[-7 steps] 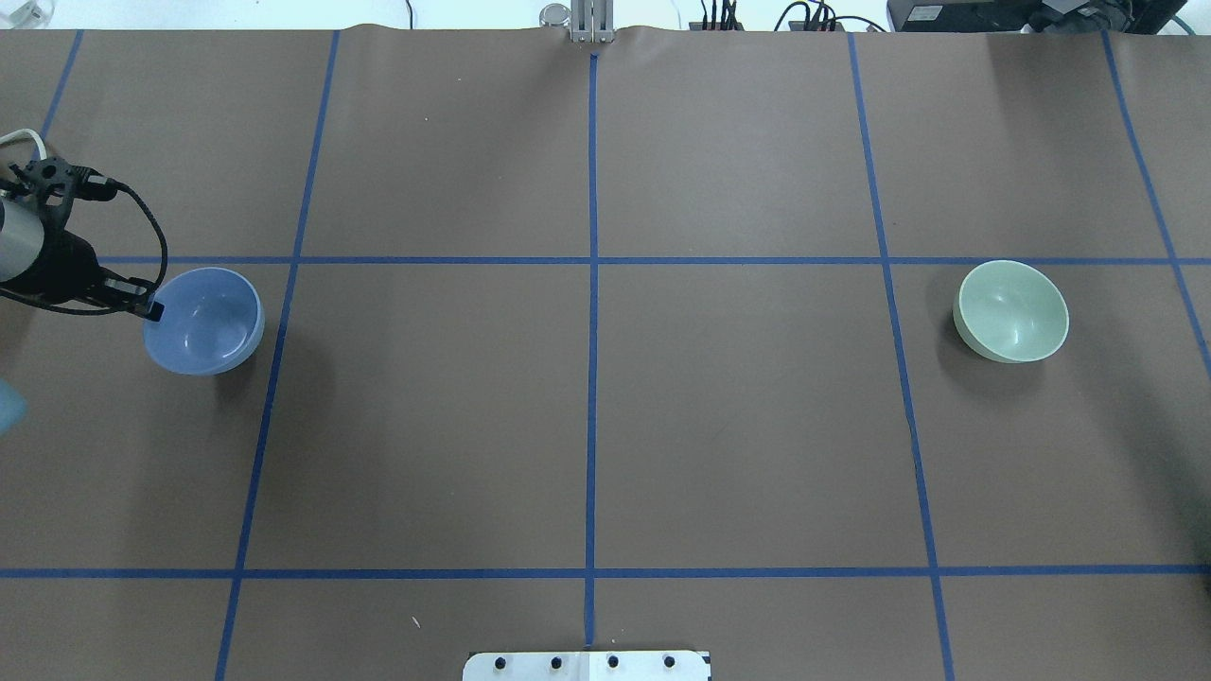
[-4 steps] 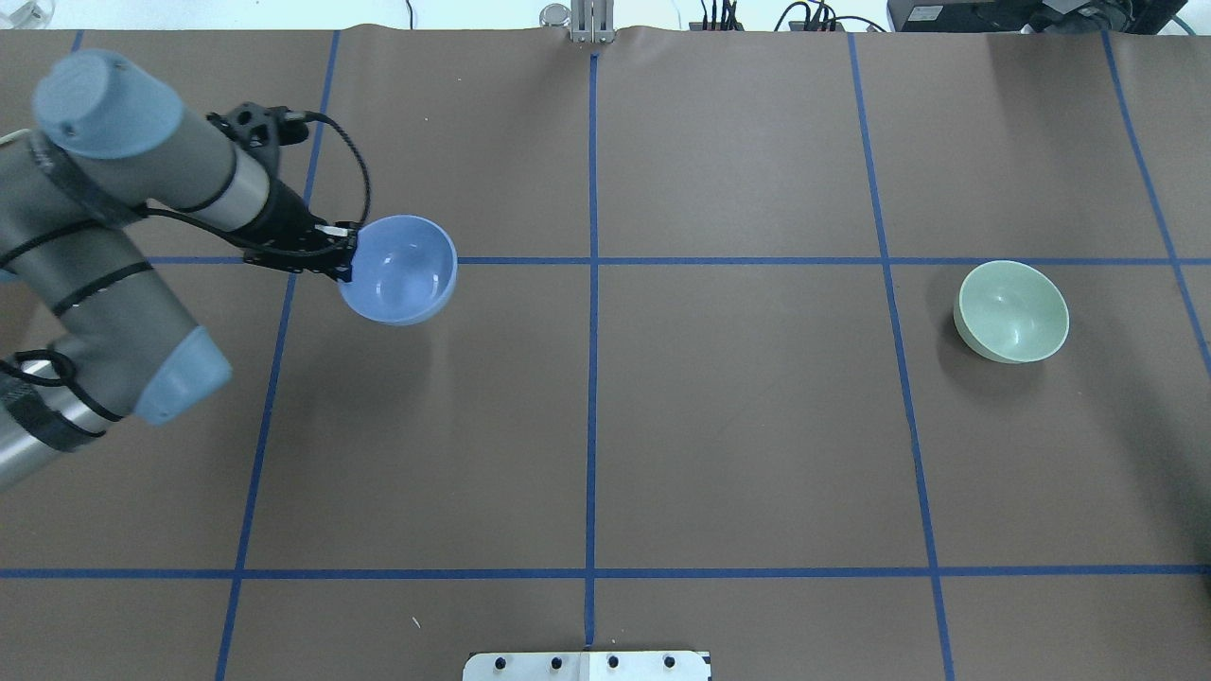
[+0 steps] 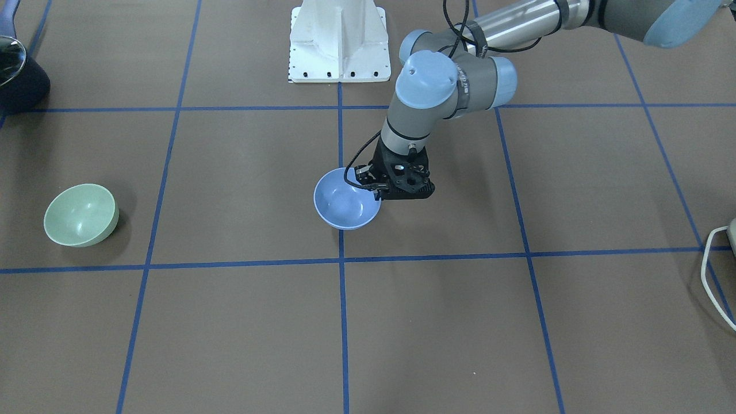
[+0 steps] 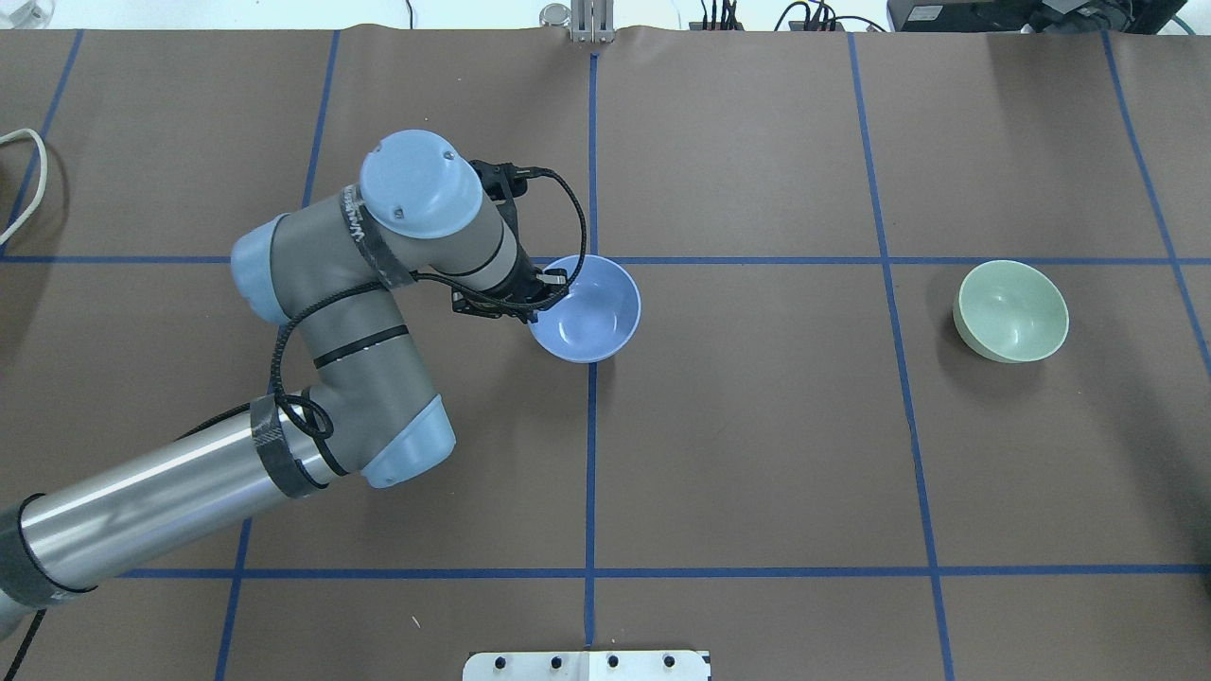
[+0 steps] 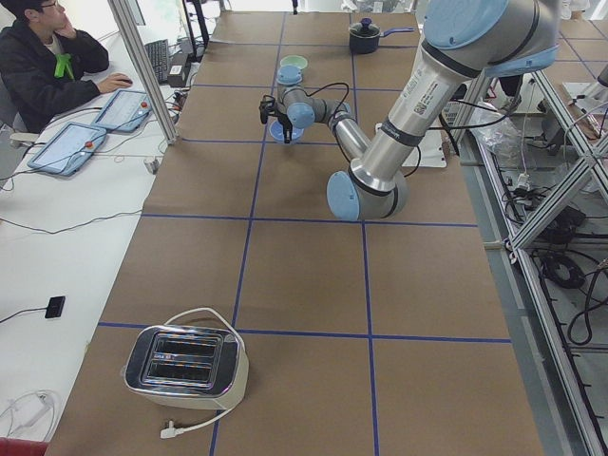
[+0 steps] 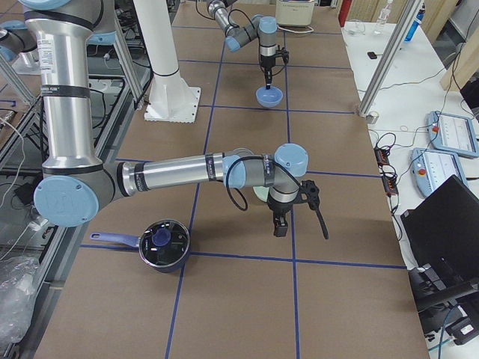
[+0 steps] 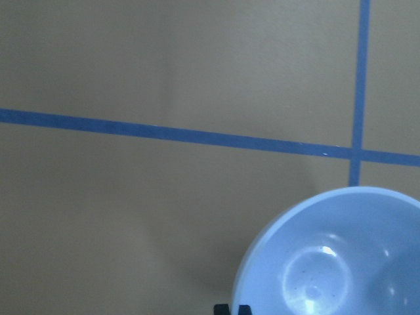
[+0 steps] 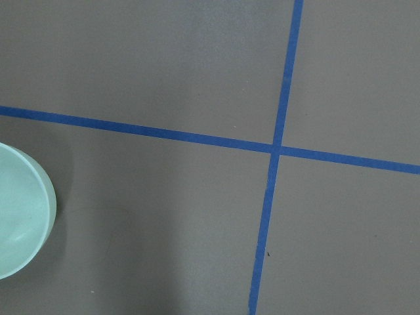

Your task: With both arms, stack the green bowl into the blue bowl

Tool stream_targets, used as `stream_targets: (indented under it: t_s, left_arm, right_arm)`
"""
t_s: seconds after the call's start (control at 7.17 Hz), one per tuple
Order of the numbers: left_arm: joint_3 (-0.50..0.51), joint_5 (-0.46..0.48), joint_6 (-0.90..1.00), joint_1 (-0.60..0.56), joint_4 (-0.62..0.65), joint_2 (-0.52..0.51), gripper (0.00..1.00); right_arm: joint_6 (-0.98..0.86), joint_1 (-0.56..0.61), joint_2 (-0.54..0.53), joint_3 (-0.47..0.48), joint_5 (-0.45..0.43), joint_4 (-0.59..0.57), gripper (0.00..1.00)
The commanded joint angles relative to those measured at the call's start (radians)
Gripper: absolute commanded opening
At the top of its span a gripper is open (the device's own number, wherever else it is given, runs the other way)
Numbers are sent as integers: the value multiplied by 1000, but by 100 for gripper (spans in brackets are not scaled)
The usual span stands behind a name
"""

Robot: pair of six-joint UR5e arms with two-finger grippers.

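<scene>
The blue bowl [image 4: 591, 312] is near the table's middle, beside the centre tape line. My left gripper [image 4: 547, 288] is shut on its left rim. It also shows in the front view [image 3: 347, 201] with the gripper [image 3: 379, 192] at its edge, and in the left wrist view [image 7: 341, 262]. I cannot tell whether it touches the table. The green bowl [image 4: 1012, 310] sits alone at the right, upright; its edge shows in the right wrist view [image 8: 20, 216]. My right gripper [image 6: 278, 224] shows in the exterior right view, beside the green bowl. I cannot tell if it is open.
A white base stand [image 3: 338, 40] is at the robot's side of the table. A dark pot [image 6: 161, 243] stands near the right end, a toaster [image 5: 185, 361] at the left end. A white cable [image 4: 24, 180] lies at the left edge.
My left arm has carried the blue bowl from the table's far left rightwards to the centre line. The green bowl has not moved.
</scene>
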Motion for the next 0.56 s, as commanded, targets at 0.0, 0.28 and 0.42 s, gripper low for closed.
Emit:
stream_targets:
  t_s: [0.0,0.28,0.42]
  left_arm:
    - [19,25,-6,29,1,-18,0]
    - [19,55,-5,47,1,-14,0]
    - [19,56,-3,46,1,-11,0]
  right_arm:
    - [0,0,0,0,1,0,100]
    - [0,0,0,0,1,0,100]
    - [0,0,0,0,1,0,100]
